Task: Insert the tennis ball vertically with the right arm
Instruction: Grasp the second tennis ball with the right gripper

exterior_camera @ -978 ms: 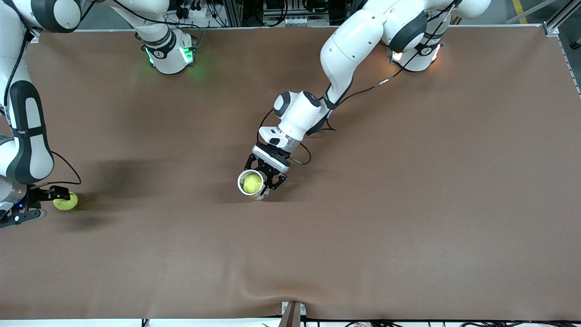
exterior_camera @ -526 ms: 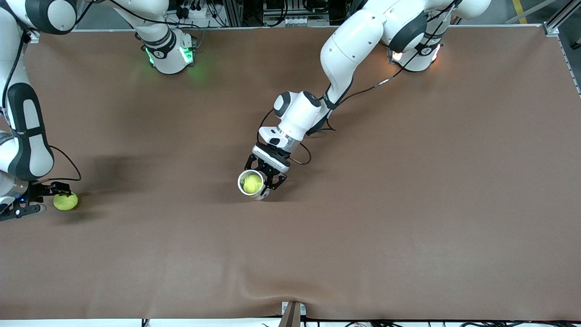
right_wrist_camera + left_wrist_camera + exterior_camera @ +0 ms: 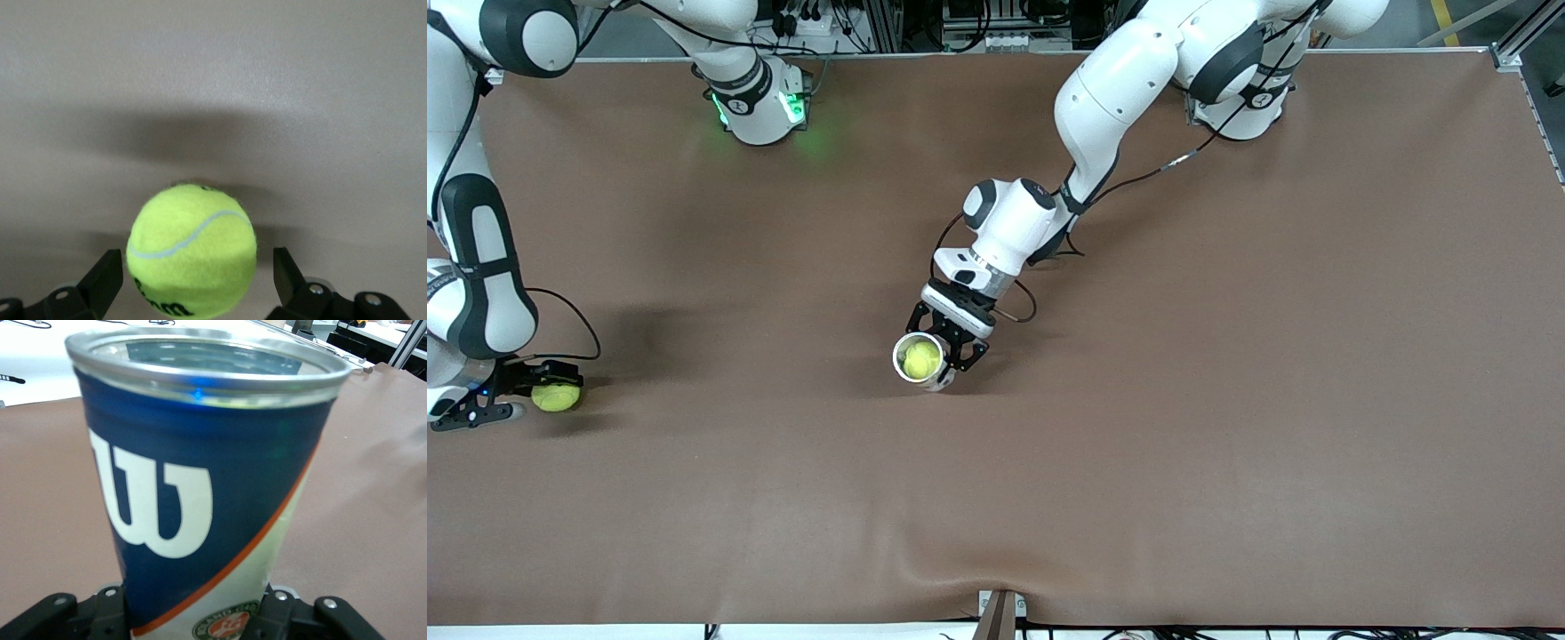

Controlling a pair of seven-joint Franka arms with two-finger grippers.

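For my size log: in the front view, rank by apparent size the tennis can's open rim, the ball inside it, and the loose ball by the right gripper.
1. Silver-rimmed blue tennis can
2. Loose yellow-green tennis ball
3. Yellow-green tennis ball inside the can.

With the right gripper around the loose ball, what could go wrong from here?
1. The right gripper is open, its fingers apart from the tennis ball; an off-centre close might roll it away.
2. The can in the left gripper already holds a ball, so the next one may sit high or jam at the rim.
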